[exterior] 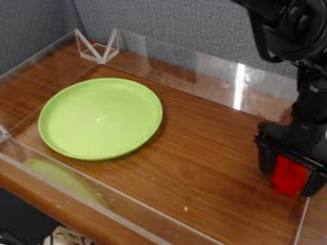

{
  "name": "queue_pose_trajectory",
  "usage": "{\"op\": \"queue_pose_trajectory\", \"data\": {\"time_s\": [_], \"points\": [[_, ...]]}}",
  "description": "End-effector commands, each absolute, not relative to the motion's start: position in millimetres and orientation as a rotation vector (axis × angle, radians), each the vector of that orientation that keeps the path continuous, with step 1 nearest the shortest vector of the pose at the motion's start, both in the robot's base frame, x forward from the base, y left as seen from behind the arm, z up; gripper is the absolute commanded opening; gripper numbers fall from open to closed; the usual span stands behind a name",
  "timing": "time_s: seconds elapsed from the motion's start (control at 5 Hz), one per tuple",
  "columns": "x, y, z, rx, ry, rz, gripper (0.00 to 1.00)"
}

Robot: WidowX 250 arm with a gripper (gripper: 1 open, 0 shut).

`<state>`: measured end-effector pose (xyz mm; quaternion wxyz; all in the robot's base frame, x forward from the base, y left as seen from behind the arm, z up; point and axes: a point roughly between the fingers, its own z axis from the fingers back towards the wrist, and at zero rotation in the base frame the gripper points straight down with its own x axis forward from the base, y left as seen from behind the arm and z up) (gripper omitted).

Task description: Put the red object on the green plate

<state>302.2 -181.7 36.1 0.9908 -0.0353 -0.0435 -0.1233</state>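
The green plate (101, 117) lies flat on the left half of the wooden table, with nothing on it. The red object (293, 176) rests at the far right, near the front right corner; only part of it shows. My black gripper (290, 163) points straight down over it, fingers on either side of the red object. Whether the pads touch the object I cannot tell. The arm rises from there to the top right of the view.
Clear acrylic walls (192, 67) ring the wooden table (205, 144). A small clear acrylic bracket (98, 45) sits in the back left corner. The right wall runs close to the gripper's right side.
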Motion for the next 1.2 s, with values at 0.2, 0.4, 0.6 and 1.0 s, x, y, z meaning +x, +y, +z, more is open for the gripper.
{"op": "queue_pose_trajectory", "data": {"time_s": [0.2, 0.4, 0.6, 1.0], "points": [[297.2, -192.5, 32.2, -0.094, -0.117, -0.296, 1.0], [292.1, -179.5, 30.4, -0.09, -0.115, -0.287, 0.0], [283.5, -160.9, 49.5, -0.065, -0.143, -0.236, 0.0], [271.4, -81.8, 96.3, 0.014, -0.213, -0.004, 0.0]]}}
